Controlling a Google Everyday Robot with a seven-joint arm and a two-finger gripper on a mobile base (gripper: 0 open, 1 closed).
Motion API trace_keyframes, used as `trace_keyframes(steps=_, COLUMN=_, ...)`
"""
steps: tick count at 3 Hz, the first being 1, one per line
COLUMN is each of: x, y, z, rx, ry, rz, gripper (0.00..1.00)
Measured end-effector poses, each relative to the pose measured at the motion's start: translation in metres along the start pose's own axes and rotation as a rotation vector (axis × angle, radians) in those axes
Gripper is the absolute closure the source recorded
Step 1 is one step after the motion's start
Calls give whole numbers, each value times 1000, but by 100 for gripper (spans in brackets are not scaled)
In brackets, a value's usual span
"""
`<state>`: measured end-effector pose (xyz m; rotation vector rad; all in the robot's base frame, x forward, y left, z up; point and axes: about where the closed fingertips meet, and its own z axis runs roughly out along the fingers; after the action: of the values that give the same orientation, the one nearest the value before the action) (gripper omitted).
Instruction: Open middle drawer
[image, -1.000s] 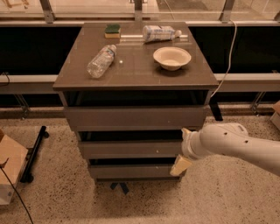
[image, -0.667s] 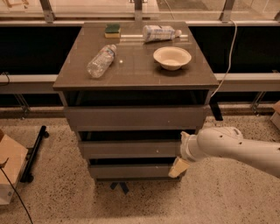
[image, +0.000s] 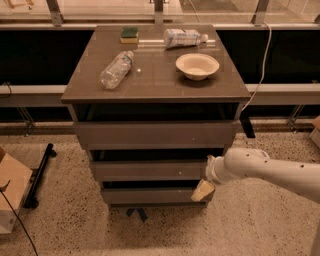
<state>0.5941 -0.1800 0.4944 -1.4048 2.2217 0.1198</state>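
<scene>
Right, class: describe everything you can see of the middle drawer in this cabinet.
The middle drawer shows a flat, grey-brown, handleless front, matte like laminate. It sits level between the taller drawer front above and the smaller drawer front below. A dark gap runs along its top edge, and its inside is hidden. The claw sits at its right end, hanging just below its lower corner; contact is unclear.

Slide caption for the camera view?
Reaching from the right, claw sits at the right end of the middle drawer.
</scene>
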Motion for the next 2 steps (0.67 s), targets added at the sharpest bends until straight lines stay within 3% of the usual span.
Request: trace_keyframes(steps=2, x=5, y=-35, z=47, rx=-26, ry=-18, rz=41, gripper=0)
